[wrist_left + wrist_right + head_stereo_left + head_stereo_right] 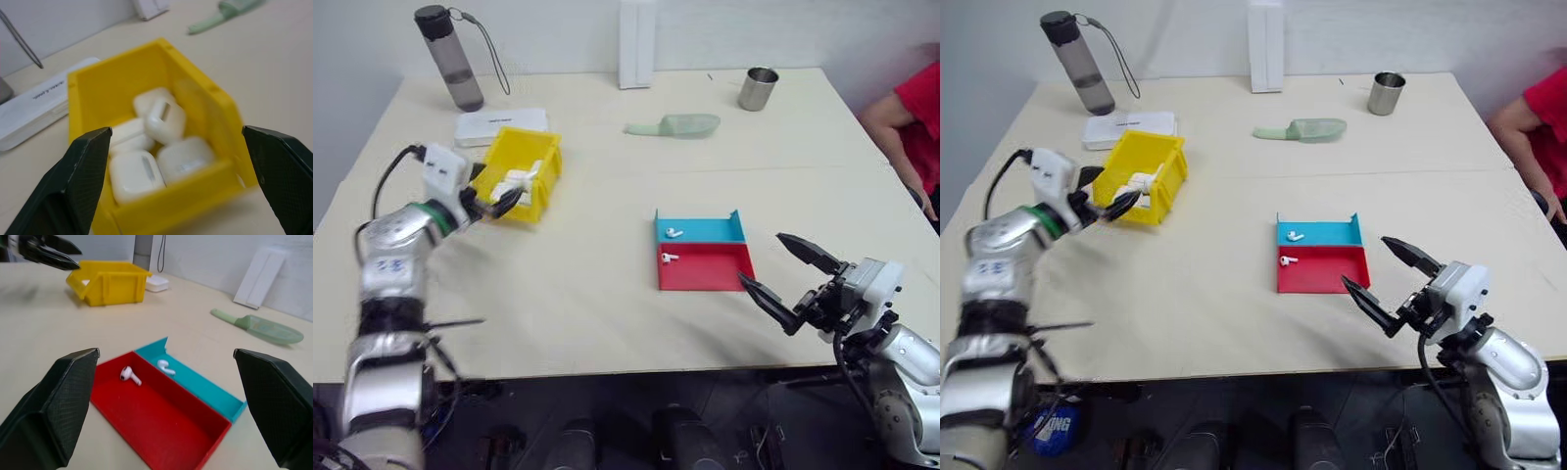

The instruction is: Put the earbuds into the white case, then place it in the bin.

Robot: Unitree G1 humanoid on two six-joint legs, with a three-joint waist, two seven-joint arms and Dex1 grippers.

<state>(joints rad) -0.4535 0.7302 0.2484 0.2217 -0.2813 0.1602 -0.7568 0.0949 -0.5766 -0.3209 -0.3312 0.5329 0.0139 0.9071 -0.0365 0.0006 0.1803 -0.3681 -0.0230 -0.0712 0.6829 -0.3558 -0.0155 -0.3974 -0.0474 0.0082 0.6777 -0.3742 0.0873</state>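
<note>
bright yellow plastic open-top bin (524, 174) holds several glossy white pebble-shaped cases (166, 120), perhaps four. left gripper (494, 205) at its near wall, fingers spread, empty. two tiny white stemmed earbuds (130, 375) lie in the shallow red-and-blue tray (703, 252). right gripper (793, 279) near the tray, jaws wide, holding nothing.

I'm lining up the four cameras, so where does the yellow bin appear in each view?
Left eye view: the yellow bin upper left, beside the left gripper.
Right eye view: upper left.
Left wrist view: centre, holding white cases.
Right wrist view: upper left.
Shared landmark: flat white box behind it.
</note>
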